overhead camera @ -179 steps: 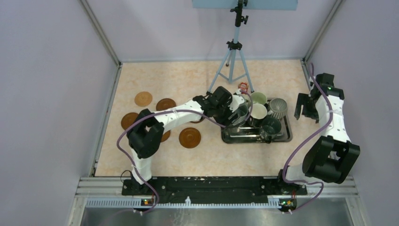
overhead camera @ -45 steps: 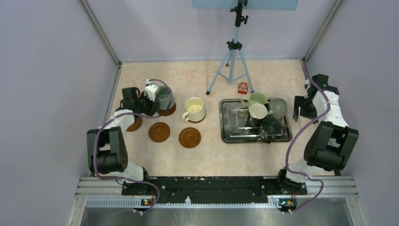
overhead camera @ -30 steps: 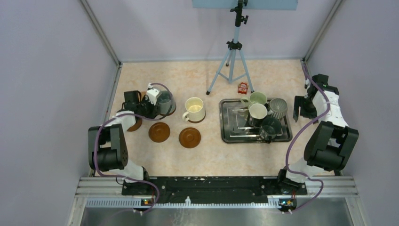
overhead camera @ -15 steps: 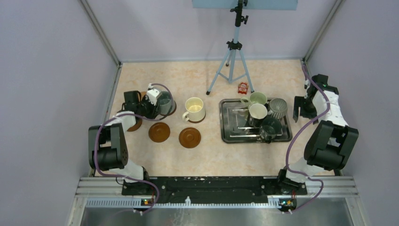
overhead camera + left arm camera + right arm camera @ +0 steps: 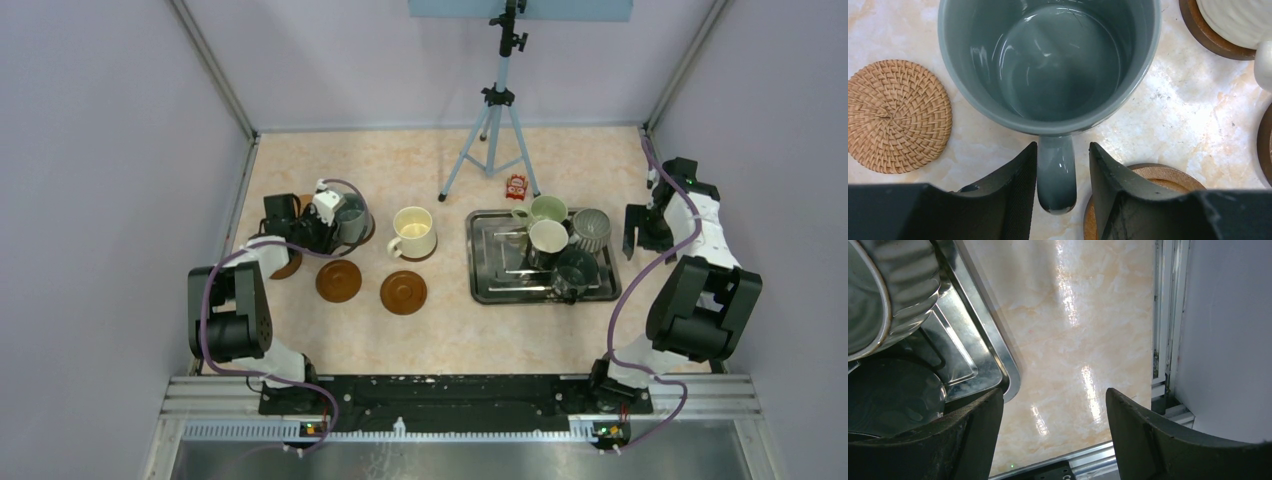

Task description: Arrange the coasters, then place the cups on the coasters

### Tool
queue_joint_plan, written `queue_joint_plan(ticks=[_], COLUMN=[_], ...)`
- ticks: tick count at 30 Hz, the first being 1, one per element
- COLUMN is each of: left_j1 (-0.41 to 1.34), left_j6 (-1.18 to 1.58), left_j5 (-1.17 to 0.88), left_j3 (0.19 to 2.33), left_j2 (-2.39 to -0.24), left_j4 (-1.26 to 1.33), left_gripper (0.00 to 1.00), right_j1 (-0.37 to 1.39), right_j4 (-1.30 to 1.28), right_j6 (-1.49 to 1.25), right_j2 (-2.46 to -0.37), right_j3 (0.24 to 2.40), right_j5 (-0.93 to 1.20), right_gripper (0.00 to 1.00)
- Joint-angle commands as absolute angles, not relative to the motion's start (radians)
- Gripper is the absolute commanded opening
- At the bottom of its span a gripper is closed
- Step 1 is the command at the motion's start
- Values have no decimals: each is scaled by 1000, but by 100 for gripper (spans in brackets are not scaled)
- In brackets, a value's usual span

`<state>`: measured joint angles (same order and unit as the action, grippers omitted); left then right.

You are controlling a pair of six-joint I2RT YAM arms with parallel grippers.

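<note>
Since six seconds ago my left arm has swung from the tray to the table's left side, bringing the grey-blue mug (image 5: 1048, 60) with it, and in the last second the fingers have eased apart. Left gripper (image 5: 1063, 147): black ribbed pads partly spread, one on each side of the mug's glossy strap handle (image 5: 1056, 175), with a gap showing on one side, so nothing is clamped. Mug: smooth glazed cylinder, upright, empty, set down in the left cluster. From overhead, a dark brown coaster edge (image 5: 366, 236) shows beneath it. Just beside it is a pale woven rattan coaster (image 5: 895, 117), round with a spiral weave. Opposite that, partly hidden by one finger, is a wooden coaster (image 5: 1153, 175) with a darker rim. Further out is a cream mug (image 5: 413, 232), upright on its own brown disc, and nearer me another bare coaster (image 5: 403, 292), flat and ringed. Right gripper (image 5: 1053, 392): unmoved, fingers wide apart and empty, hanging over marbled beige table (image 5: 1073, 340) just past the rim of the steel tray (image 5: 993, 340). The tray is rectangular and polished, and holds four mugs, among them the ribbed grey mug (image 5: 893, 290).
</note>
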<state>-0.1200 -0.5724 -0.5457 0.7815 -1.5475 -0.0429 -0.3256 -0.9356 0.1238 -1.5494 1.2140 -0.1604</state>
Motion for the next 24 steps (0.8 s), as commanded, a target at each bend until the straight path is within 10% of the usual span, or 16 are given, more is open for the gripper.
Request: queue_joint_plan(ticks=[1, 17, 24], left_j1=[-126, -123, -126], left_j6=[-568, -574, -626], left_j5=[-585, -583, -601], left_j3=[800, 878, 964], left_j2=[-1561, -1644, -1612], left_j4=[-50, -89, -224], left_gripper=[47, 41, 55], right_j1=[-331, -331, -331], right_j4=[-932, -936, -929], right_j6=[129, 129, 125], right_j2=[-1555, -1555, -1563], right_j3=[1246, 1247, 1249], right_j5=[-166, -161, -155], right_gripper=[74, 74, 74])
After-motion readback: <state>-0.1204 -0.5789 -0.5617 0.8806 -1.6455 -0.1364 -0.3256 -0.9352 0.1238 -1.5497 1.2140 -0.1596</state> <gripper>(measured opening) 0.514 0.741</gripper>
